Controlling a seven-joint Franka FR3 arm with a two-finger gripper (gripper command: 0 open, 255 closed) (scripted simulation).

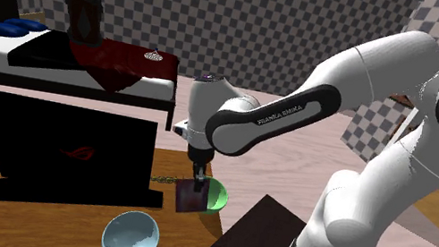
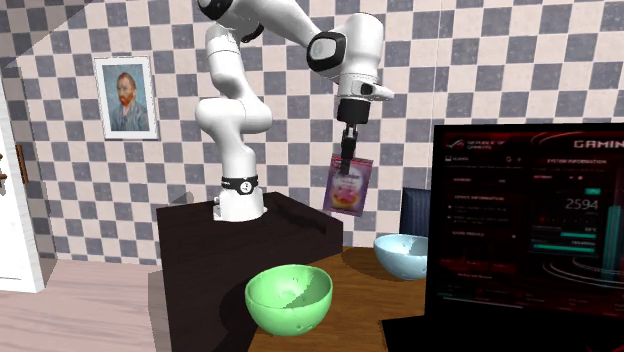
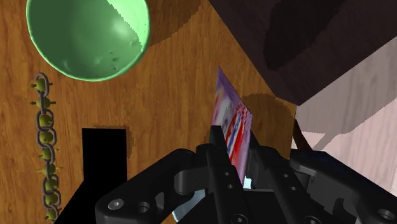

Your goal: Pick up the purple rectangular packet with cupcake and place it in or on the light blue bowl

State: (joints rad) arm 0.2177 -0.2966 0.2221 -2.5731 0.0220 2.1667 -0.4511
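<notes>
My hand (image 2: 346, 165) is clenched on the top edge of the purple cupcake packet (image 2: 350, 188). The packet hangs upright in the air, clear of the wooden counter (image 1: 12, 221) and close to the green bowl (image 1: 217, 196). The light blue bowl (image 1: 130, 238) sits apart, nearer the open laptop (image 1: 68, 153).

Tally. Bowls: 2, namely 1 green bowl (image 2: 288, 300) and 1 light blue bowl (image 2: 402, 258). 1 purple packet (image 2: 349, 185). 1 laptop (image 1: 61, 143), lid up. 1 chain (image 3: 46, 121). 1 wooden table (image 3: 172, 76). 1 robot arm (image 1: 392, 109). 1 framed portrait (image 2: 127, 97) on the checkered wall. 1 bed (image 1: 124, 83) at the back, carrying 1 dark red cloth (image 1: 110, 60).
</notes>
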